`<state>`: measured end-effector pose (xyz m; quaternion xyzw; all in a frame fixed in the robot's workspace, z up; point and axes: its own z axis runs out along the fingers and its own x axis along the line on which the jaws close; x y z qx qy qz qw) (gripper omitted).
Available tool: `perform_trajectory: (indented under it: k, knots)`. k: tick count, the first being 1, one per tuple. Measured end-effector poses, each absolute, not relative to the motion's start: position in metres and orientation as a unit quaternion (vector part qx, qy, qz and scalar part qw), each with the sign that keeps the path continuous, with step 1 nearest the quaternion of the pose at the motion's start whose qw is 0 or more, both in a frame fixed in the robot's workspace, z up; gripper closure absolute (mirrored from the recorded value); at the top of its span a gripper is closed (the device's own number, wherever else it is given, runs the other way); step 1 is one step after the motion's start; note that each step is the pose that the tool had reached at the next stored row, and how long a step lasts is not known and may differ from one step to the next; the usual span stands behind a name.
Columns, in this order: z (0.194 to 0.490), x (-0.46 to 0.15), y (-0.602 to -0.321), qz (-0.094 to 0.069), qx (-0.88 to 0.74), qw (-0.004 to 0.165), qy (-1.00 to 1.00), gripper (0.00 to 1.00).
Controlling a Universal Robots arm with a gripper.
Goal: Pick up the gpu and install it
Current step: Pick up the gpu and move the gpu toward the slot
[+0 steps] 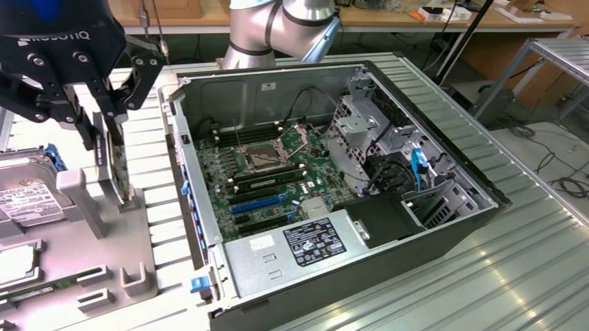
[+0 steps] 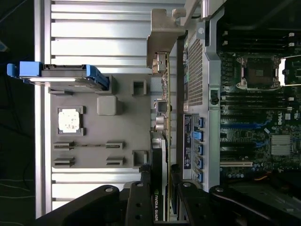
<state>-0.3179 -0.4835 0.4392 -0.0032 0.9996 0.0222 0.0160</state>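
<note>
The gpu [image 1: 118, 165] is a thin dark card seen edge-on, standing upright over the grey parts holder [image 1: 101, 269] at the exterior view's left. My gripper [image 1: 104, 141] comes down from above, its black fingers pressed on both flat faces of the card. In the wrist view the gpu [image 2: 163, 122] runs away from my gripper [image 2: 162, 176] to its silver-grey end bracket [image 2: 164, 33]. The card's lower edge sits close to the holder's slot posts; I cannot tell whether it touches them.
The open computer case [image 1: 460, 186] lies to the exterior view's right, motherboard [image 1: 267, 165] exposed with blue expansion slots [image 1: 258, 204]. A hard drive [image 1: 27, 200] and a green memory stick [image 1: 37, 291] rest on the holder. The robot arm's base [image 1: 276, 27] stands behind the case.
</note>
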Motion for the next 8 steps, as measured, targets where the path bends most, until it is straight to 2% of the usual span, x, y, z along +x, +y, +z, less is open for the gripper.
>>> perform_trajectory:
  k: [8]
  knots:
    - [0.4391,-0.3079,-0.4835,0.022,-0.003,0.016,1.0,0.73]
